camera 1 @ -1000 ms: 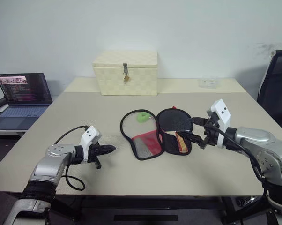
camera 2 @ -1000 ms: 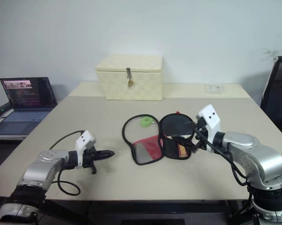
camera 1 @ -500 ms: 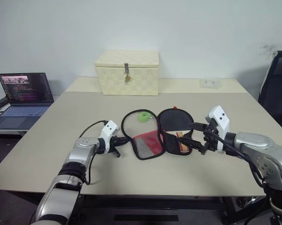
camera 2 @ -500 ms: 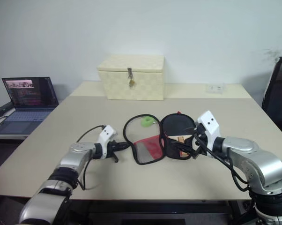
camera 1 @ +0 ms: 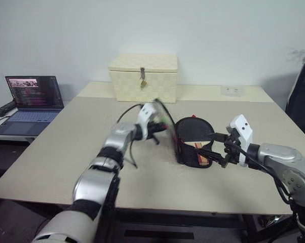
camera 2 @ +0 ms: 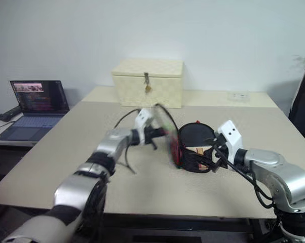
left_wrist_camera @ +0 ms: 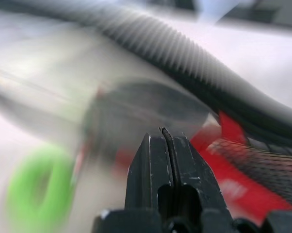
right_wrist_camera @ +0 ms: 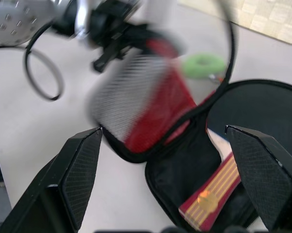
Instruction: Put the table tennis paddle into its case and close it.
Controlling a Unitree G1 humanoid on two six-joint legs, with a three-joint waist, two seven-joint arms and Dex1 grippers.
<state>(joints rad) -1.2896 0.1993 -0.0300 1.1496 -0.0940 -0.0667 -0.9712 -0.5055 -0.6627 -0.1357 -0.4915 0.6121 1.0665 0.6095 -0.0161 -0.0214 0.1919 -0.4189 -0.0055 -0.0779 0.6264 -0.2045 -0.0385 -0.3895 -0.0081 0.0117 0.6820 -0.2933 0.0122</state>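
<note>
Left gripper [camera 1: 159,127] clamped on the case [camera 1: 193,148] flap rim, flap lifted upright (blurred). Right gripper [camera 1: 211,150] jaws spread wide beside the case's lower half; table tennis paddle [right_wrist_camera: 255,131] lies inside, on the table [camera 1: 66,152].

Office; open laptop [camera 1: 33,93], office chair [camera 1: 300,96], beige table [camera 1: 66,147]

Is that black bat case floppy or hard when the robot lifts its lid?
Probably floppy: the case is soft fabric, and its lid bends while the left gripper pinches its rim. It looks light, lifted by a thin edge.
</note>
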